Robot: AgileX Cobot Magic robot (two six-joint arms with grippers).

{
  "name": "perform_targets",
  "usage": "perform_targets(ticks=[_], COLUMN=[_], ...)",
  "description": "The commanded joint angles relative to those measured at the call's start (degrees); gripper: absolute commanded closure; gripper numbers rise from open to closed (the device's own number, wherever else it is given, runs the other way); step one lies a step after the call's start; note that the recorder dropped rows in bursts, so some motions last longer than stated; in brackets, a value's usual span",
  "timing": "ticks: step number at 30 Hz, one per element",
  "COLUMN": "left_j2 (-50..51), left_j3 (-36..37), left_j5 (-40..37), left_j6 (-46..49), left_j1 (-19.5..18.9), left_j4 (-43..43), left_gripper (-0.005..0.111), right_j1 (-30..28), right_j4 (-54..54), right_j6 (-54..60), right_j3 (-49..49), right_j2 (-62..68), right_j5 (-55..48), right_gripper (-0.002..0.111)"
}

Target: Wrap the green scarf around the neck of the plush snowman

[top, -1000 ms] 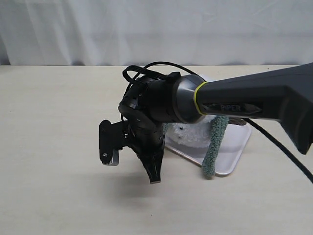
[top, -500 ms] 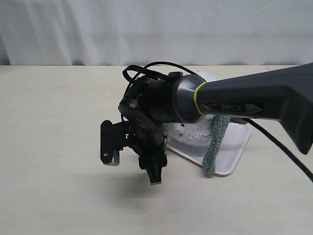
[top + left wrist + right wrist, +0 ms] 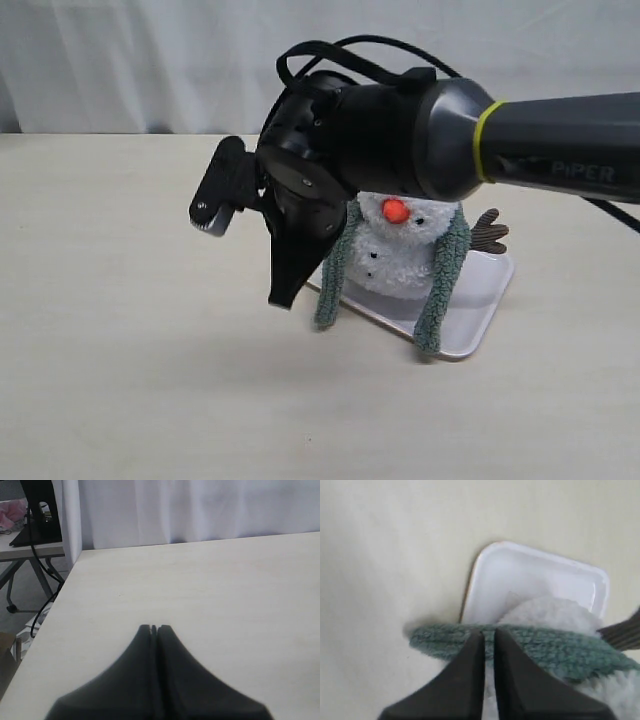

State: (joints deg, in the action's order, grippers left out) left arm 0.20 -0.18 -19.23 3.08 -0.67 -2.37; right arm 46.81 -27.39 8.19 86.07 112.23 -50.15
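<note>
The plush snowman [image 3: 400,258] stands upright on a pale tray [image 3: 472,322], orange nose facing the camera. The green scarf [image 3: 443,280] lies around its neck, and both ends hang down its front; the left end [image 3: 329,282] reaches the table. My right gripper [image 3: 284,298] points downward just left of that end, apart from it, fingers together with only a thin slit and nothing between them. In the right wrist view the scarf [image 3: 550,647] runs across just beyond the gripper [image 3: 489,631]. My left gripper [image 3: 154,628] is shut over bare table.
A brown twig arm [image 3: 490,232] sticks out at the snowman's own left side. The right arm's black body and cable hang above and left of the snowman's head. A white curtain backs the table. The table edge [image 3: 60,605] and a desk leg show in the left wrist view.
The right arm has lifted and swung upward, uncovering the snowman's head and the scarf's left end. Its fingertips moved up and slightly left. The scarf and snowman stayed put.
</note>
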Motion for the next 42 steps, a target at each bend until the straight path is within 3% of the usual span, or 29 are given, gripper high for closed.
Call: perform_targets(ticks=[1, 7, 14, 31, 42], left_j2=[-0.2, -0.2, -0.2, -0.2, -0.2], left_j3=[0.18, 0.18, 0.18, 0.18, 0.18], left_j5=[0.74, 0.74, 0.71, 0.71, 0.71], left_j6=[-0.35, -0.35, -0.35, -0.35, -0.35], left_j1=[0.0, 0.0, 0.0, 0.0, 0.0], left_j4=[0.1, 0.1, 0.1, 0.1, 0.1], left_gripper=[0.107, 0.107, 0.107, 0.107, 0.107], right_j1=[-2.12, -7.06, -11.43, -11.34, -11.34], right_j4=[-3.56, -2.44, -0.13, 0.24, 5.7], right_j6=[-11.92, -20.41, -20.88, -18.39, -15.11], right_j3=[3.71, 8.17, 8.58, 8.47, 8.47], right_j2=[-0.38, 0.93, 4.21, 6.05, -1.85], right_j5=[0.64, 0.3, -2.85, -6.75, -5.97], right_gripper=[0.104, 0.104, 0.104, 0.104, 0.104])
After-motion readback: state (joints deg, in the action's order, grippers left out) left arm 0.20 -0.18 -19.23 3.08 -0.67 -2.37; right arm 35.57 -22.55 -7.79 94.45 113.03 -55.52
